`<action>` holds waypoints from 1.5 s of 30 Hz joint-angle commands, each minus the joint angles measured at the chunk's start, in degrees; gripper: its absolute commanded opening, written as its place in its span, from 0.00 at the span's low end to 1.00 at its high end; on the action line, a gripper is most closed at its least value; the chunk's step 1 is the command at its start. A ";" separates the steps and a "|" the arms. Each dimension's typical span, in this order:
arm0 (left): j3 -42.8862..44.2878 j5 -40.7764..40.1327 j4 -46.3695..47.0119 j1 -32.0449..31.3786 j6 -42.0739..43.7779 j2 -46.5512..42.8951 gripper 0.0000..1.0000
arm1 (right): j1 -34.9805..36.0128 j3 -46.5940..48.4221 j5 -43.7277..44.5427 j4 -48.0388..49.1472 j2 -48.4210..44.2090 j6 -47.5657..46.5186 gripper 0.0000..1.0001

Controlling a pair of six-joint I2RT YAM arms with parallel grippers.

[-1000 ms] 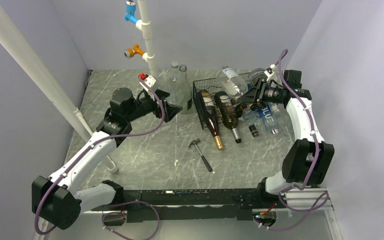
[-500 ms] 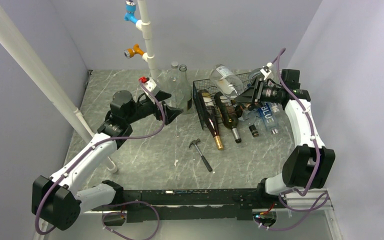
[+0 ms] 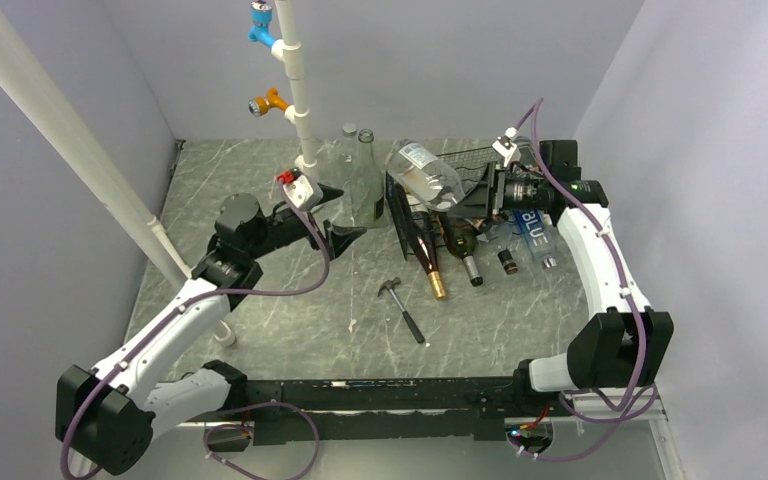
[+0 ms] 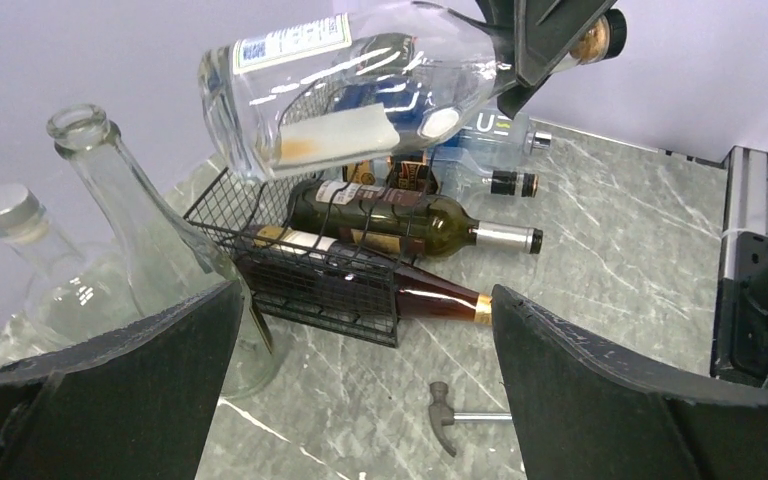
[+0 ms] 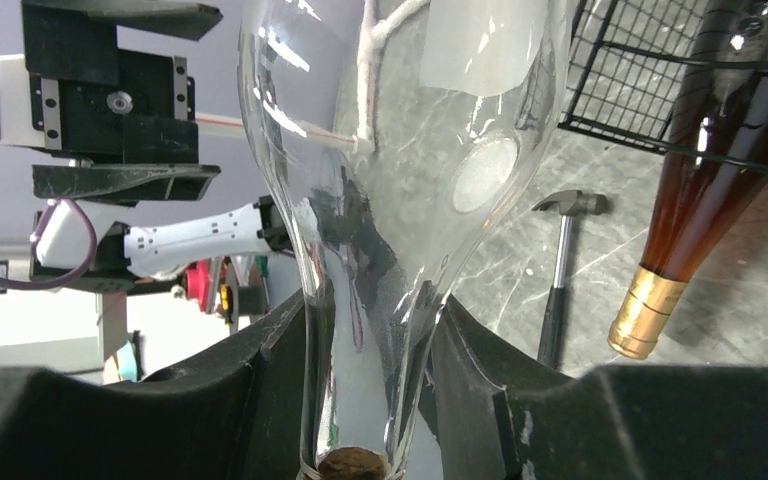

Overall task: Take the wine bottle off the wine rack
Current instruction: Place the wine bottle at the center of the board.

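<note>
Above the wine rack [image 3: 394, 203] the right gripper [image 3: 477, 193] clamps the clear wine bottle [image 3: 428, 178]; the left gripper [image 3: 345, 214] stands open, empty.

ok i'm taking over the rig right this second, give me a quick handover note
Right tool: shut on the neck of the clear bottle, which hangs roughly level in the air above the rack, base toward the left arm.
Left tool: open and empty, left of the rack, beside two upright glass bottles.
Done: the clear bottle is off the rack.
Left: set it down, probably on a bare part of the table, then release. Two dark bottles lie in the rack, in case they must come out too.
</note>
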 commanded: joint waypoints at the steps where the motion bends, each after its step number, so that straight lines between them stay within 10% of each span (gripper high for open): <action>1: -1.53 1.08 3.80 -0.83 6.43 -2.97 0.99 | 2.83 3.91 -9.81 5.29 -4.18 -5.24 0.00; 24: -10.37 -3.62 -9.09 -12.37 45.00 -12.04 0.99 | 20.88 -0.58 0.68 -6.61 -0.02 -20.50 0.00; 45: -7.91 -2.69 -16.21 -22.87 43.55 1.25 1.00 | 34.25 5.53 16.22 -19.30 11.16 -31.19 0.00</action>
